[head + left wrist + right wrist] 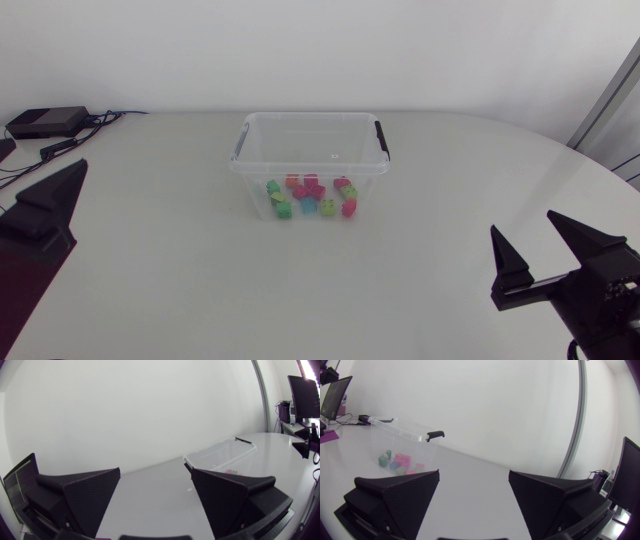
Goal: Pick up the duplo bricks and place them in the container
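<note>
Head view: clear container stood at the middle of the table, duplo bricks lying inside it (pink and green ones)
Left gripper: fingers apart, holding nothing, well apart from the container
Right gripper: fingers spread, empty, well apart from the container

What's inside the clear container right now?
A cluster of green, pink and red duplo bricks on the container floor, toward its camera-side wall. Overlaps hide the exact count.

Your left tool gapes wide; ahead of it you see the clear container sitting on the table.
</note>
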You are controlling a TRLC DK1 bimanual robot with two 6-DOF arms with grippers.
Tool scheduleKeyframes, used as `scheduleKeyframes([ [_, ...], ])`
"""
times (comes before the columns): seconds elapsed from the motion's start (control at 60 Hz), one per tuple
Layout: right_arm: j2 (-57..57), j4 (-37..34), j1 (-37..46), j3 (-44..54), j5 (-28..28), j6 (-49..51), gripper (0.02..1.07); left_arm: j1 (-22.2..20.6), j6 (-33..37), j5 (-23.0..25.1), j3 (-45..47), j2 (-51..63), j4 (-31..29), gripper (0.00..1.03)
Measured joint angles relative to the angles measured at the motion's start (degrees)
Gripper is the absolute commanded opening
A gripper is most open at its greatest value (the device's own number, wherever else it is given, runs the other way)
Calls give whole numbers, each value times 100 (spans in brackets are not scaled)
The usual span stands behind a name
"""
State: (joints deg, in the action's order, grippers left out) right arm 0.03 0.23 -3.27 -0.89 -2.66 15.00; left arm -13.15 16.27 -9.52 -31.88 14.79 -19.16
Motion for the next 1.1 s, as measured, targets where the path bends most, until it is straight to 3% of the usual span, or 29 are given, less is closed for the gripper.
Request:
scheduleKeyframes([
  [0.15, 0, -2, 2, 0, 35, -70, 102, 164, -13, 59, 544, -479, 72, 99],
  [0.9, 0, -2, 275, 0, 208, -1248, 102, 1224, -1353, 870, 2946, -1390, 1779, 99],
  [1.1, 0, 0, 302, -2, 236, -1342, 102, 1272, -1482, 918, 3067, -1443, 1825, 99],
])
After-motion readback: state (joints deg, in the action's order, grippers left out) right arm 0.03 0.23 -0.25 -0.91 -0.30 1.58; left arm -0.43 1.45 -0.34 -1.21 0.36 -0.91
